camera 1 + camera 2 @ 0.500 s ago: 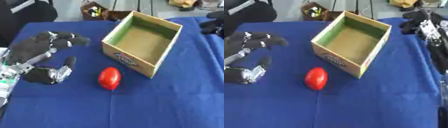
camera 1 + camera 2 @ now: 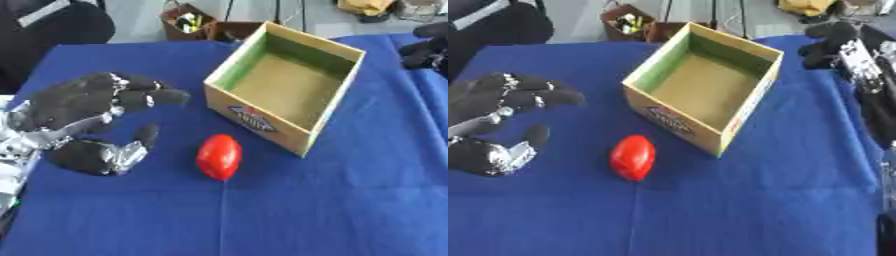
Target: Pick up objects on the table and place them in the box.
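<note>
Left robot hand (image 2: 83,107): black, padded-looking covering over palm and fingers (image 2: 144,95), rounded tips. Silver metal bands show between the black finger segments. Thumb (image 2: 105,152) black with a silver bracket at its base. Wrist and forearm silver, faceted, shiny.

Right robot hand (image 2: 837,42): black fingers, silver-white plate with small dark dots along its back; dark forearm below.

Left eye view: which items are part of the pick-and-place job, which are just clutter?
Job:
- red object, on the blue cloth, untouched
- box, open, empty
- left robot hand, open, beside the red object
- right robot hand, far right, beyond the box

Clutter:
- brown bin behind the table
- yellow thing at the far edge
</note>
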### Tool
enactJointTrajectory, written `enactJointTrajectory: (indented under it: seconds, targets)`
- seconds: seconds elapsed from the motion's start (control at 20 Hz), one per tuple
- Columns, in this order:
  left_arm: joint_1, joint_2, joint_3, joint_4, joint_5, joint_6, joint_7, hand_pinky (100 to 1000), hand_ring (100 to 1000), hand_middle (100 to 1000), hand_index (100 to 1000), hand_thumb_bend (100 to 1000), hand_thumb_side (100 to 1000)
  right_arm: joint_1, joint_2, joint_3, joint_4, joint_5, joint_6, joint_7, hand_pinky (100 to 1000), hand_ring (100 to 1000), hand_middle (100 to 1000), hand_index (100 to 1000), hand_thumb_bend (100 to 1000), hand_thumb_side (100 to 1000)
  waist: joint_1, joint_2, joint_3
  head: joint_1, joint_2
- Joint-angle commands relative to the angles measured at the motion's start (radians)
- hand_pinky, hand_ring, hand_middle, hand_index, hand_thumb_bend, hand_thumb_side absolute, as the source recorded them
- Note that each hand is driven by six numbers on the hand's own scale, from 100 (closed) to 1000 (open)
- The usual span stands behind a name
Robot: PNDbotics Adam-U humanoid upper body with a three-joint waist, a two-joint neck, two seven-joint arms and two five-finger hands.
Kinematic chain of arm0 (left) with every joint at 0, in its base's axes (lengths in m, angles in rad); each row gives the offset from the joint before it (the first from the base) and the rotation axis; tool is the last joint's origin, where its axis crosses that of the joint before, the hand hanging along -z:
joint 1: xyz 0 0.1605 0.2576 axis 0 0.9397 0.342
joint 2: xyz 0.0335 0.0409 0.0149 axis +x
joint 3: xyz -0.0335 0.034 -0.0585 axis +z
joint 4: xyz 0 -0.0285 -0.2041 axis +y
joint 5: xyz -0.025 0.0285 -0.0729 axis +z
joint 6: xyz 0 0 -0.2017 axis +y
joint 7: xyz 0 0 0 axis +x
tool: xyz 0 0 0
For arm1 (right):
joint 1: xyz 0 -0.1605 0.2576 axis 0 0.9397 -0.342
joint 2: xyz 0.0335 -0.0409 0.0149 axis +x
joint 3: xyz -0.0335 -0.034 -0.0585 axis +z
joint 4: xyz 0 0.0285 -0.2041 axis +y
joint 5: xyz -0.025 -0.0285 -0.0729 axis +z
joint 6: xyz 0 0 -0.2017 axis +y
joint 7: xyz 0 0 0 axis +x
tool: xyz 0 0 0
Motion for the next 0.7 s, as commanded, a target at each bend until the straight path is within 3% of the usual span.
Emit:
enactJointTrajectory:
  seconds: [0.05,0.45,0.6,0.7]
  targets:
    - [-0.007,0.044,-0.022,-0.018,0.026,0.054,0.008,605,816,830,1000,100,1000,-0.014,-0.014,0.001,-0.008,0.002,-0.003,0.003,722,745,495,752,100,820,-0.001,-0.014,-0.001,0.005,-0.012]
    - [-0.031,0.124,-0.106,-0.018,0.022,0.19,0.028,666,851,859,1000,112,1000,-0.008,-0.018,0.004,-0.007,0.002,-0.002,0.008,723,745,495,752,100,821,0.008,-0.015,-0.005,0.002,-0.013]
    - [-0.055,0.164,-0.142,-0.018,0.009,0.21,0.029,699,864,867,1000,184,1000,-0.005,-0.02,0.006,-0.007,0.001,-0.001,0.011,723,745,494,753,100,822,0.013,-0.017,-0.005,0.002,-0.01]
    - [-0.071,0.185,-0.162,-0.018,0.006,0.215,0.024,737,885,882,1000,280,995,-0.002,-0.021,0.007,-0.007,0.001,0.0,0.013,723,745,494,753,100,823,0.016,-0.017,-0.005,0.002,-0.009]
